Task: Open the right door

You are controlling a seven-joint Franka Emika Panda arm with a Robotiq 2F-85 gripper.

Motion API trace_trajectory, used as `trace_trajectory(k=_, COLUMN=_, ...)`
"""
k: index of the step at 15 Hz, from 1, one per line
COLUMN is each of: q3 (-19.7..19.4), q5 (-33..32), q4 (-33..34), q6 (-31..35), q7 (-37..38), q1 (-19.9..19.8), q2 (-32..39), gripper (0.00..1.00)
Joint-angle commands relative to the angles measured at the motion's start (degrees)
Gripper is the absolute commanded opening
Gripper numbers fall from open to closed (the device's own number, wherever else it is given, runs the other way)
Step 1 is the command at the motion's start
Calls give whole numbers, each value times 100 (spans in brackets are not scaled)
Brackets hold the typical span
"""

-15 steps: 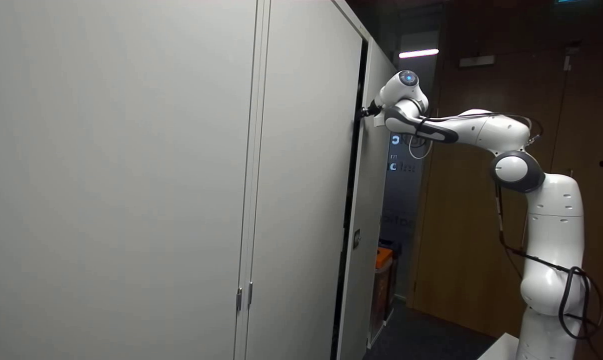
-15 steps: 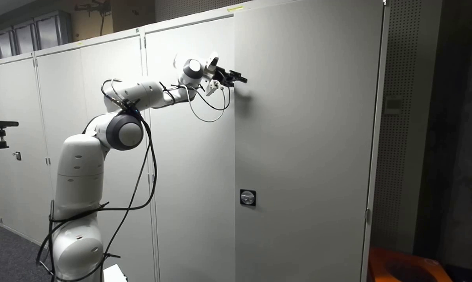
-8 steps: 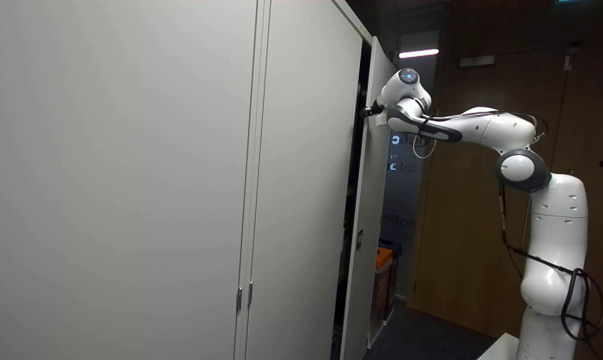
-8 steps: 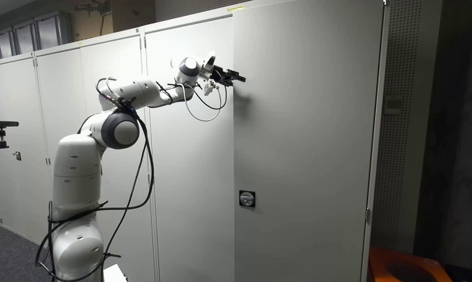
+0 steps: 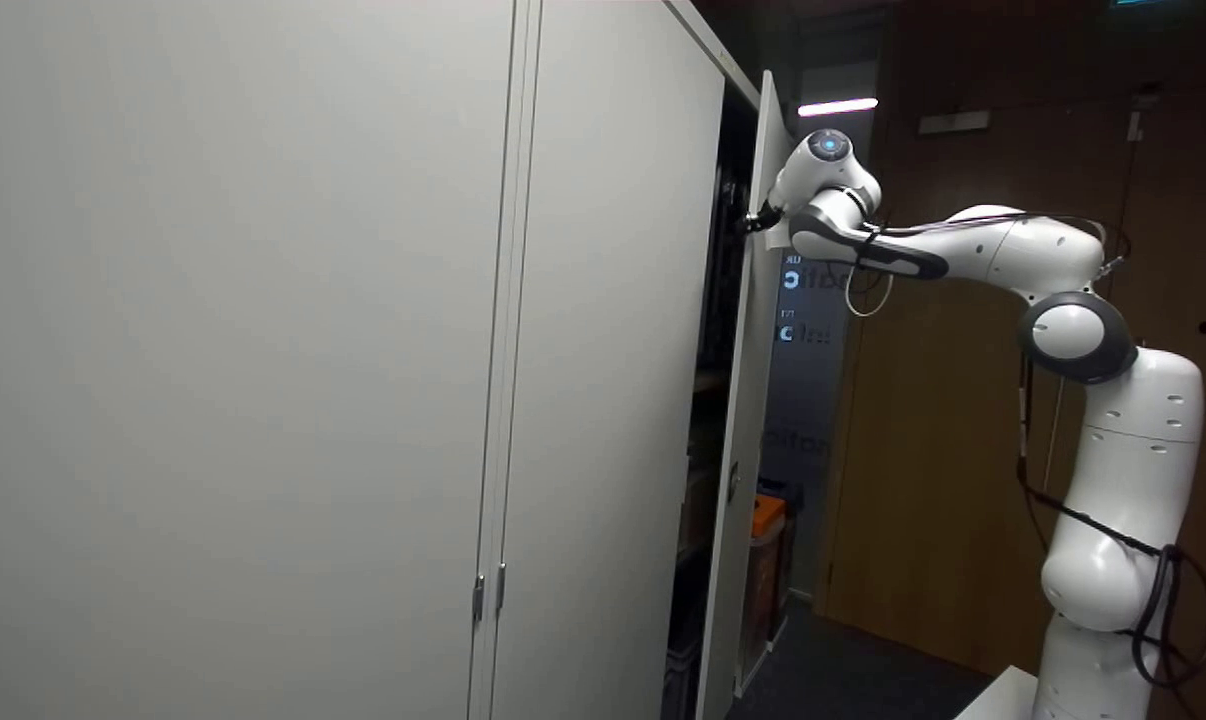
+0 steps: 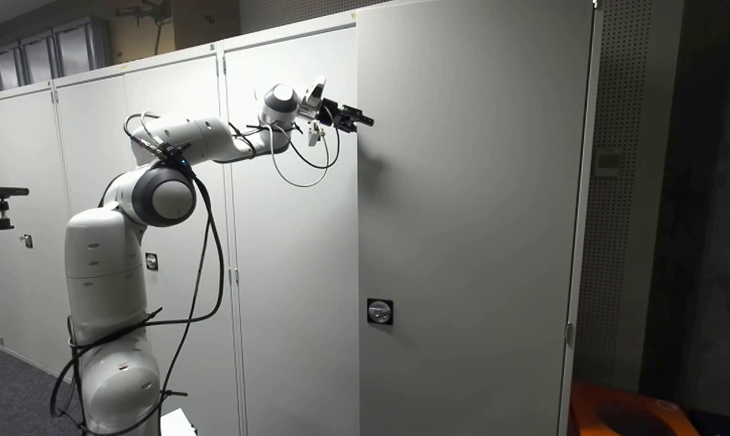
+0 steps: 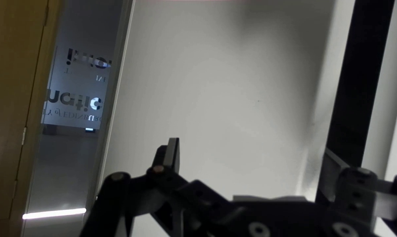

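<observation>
Grey door (image 6: 468, 200), latch (image 6: 380, 312) in both exterior views only

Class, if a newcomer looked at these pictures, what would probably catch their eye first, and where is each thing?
Probably the white robot arm in an exterior view, stretched before pale cabinets, its open black gripper high at the side edge of the right door. Next, perhaps, that door standing ajar, with a dark gap running down beside it in an exterior view. Low beyond it, an orange-topped bin adds strong colour.
</observation>
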Motion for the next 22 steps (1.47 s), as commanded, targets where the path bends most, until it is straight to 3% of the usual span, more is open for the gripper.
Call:
trace_trajectory(k=1, q3=-88, q5=-94, q4=-716, q6=-371, q7=299, q1=-84, q2=-654, gripper=100)
trace_trajectory(k=12, q3=-177, q5=-45, q4=-1854, q6=-1092, q7=778, q1=-87, q2=-1791, gripper=100)
trace_trajectory(k=22, q3=-516, q5=169, q4=-2631, q6=-1643, q7=767, q1=-110, q2=-2621, gripper=100)
